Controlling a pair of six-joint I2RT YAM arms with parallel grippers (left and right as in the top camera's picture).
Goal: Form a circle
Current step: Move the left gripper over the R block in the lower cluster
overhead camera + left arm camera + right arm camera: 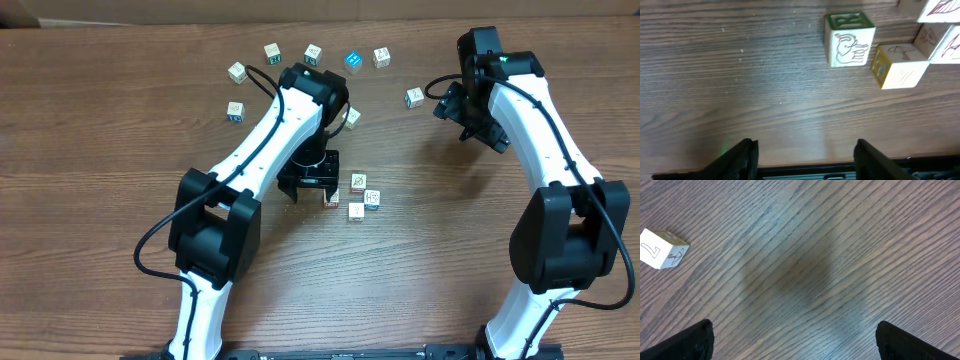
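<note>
The left hand (806, 145) shows fingers spread with nothing between them. Just beside it, at the middle of the bench (420, 260), sits the circle (362, 197): four whitish cubes, closely grouped. One is partly hidden by the hand overhead; two are cut off in the left wrist view. Eight loose cubes (271, 51) arc beyond; the left arm (270, 130) half covers one. The right hand (794, 327) is spread wide, empty.

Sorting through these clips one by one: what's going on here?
Two robot arms work at a wooden table. The left gripper is open and empty, next to a tight cluster of four small printed cubes at mid-table. The right gripper hangs open over bare wood. The other cubes lie scattered farther back.
</note>
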